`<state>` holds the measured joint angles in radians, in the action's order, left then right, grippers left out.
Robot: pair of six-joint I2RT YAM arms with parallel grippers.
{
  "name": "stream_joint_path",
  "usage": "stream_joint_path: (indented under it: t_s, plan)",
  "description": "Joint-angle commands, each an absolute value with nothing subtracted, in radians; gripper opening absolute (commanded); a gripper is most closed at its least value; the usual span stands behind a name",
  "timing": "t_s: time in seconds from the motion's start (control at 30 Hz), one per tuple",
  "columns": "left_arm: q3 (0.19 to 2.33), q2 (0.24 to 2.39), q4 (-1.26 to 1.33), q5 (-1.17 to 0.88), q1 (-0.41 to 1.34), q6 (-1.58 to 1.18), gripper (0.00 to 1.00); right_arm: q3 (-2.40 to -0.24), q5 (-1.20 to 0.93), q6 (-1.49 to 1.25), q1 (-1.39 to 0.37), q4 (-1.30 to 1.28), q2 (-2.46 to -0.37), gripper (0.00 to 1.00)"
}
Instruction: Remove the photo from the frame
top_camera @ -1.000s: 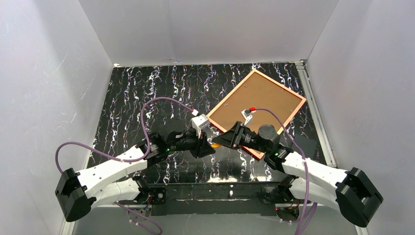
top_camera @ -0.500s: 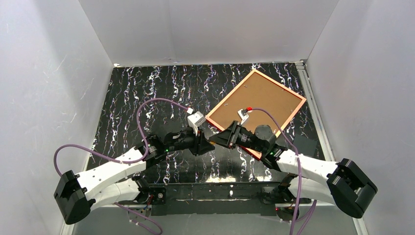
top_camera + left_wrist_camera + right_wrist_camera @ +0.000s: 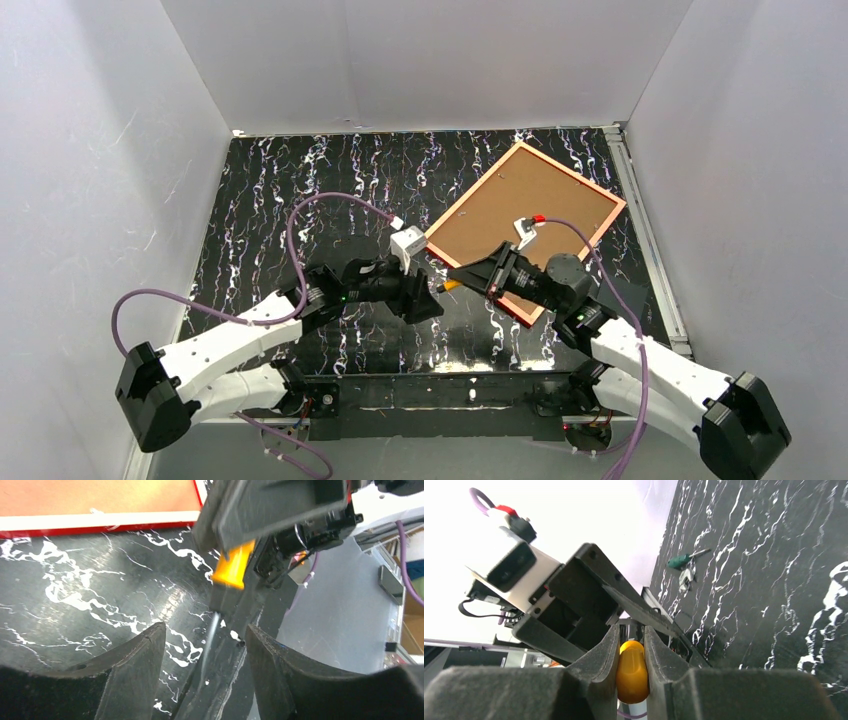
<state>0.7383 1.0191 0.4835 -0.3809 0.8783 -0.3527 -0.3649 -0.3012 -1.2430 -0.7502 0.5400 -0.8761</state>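
Beside frame (image 3: 571,173): right tool (image 3: 631,637) clenched on screwdriver (image 3: 631,675); left tool (image 3: 205,632) released, empty. Back left straight off, keeping right grip firm.

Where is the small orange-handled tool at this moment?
In the top view, just right of centre, the orange-handled tool is clamped in the right gripper, beside the near-left edge of the red rectangular frame, facing the open left gripper.

The black table (image 3: 300,200) with white streaks has the red frame (image 3: 75,530) lying flat on it, brown board (image 3: 525,200) up.
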Motion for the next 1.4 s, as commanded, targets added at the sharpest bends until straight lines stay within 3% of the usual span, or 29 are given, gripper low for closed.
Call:
stream_joint_path:
  t_s: [0.0,0.1,0.2,0.23,0.33,0.4,0.43,0.57,0.73,1.07,1.2,1.37]
  plan:
    - [0.791,1.062,0.443,-0.502,0.875,-0.353,0.58,-0.397,-0.373,-1.21,-0.688,0.464,-0.826,0.01]
    - [0.801,1.09,0.462,-0.557,0.871,-0.363,0.36,-0.4,-0.396,-1.216,-0.689,0.481,-0.842,0.01]
    - [0.807,1.098,0.453,-0.566,0.87,-0.349,0.04,-0.399,-0.419,-1.213,-0.688,0.51,-0.858,0.01]
    - [0.809,1.097,0.445,-0.561,0.868,-0.343,0.0,-0.405,-0.425,-1.208,-0.688,0.503,-0.863,0.01]
    - [0.784,1.084,0.488,-0.544,0.86,-0.35,0.0,-0.426,-0.445,-1.188,-0.689,0.473,-0.876,0.03]
    - [0.773,1.082,0.512,-0.548,0.855,-0.371,0.0,-0.438,-0.452,-1.165,-0.689,0.444,-0.877,0.27]
    - [0.77,1.083,0.517,-0.546,0.853,-0.377,0.0,-0.44,-0.454,-1.154,-0.689,0.43,-0.875,0.35]
    - [0.753,1.072,0.551,-0.538,0.841,-0.396,0.0,-0.43,-0.475,-1.146,-0.688,0.43,-0.862,0.46]
    - [0.751,1.071,0.567,-0.56,0.83,-0.402,0.0,-0.418,-0.512,-1.13,-0.689,0.459,-0.858,0.46]
    - [0.759,1.114,0.621,-0.645,0.83,-0.444,0.0,-0.489,-0.561,-1.171,-0.597,0.526,-0.893,0.57]
    - [0.761,1.121,0.628,-0.655,0.83,-0.451,0.0,-0.51,-0.613,-1.179,-0.593,0.564,-0.954,0.47]
    - [0.763,1.12,0.621,-0.653,0.83,-0.448,0.0,-0.486,-0.639,-1.184,-0.595,0.595,-0.972,0.46]
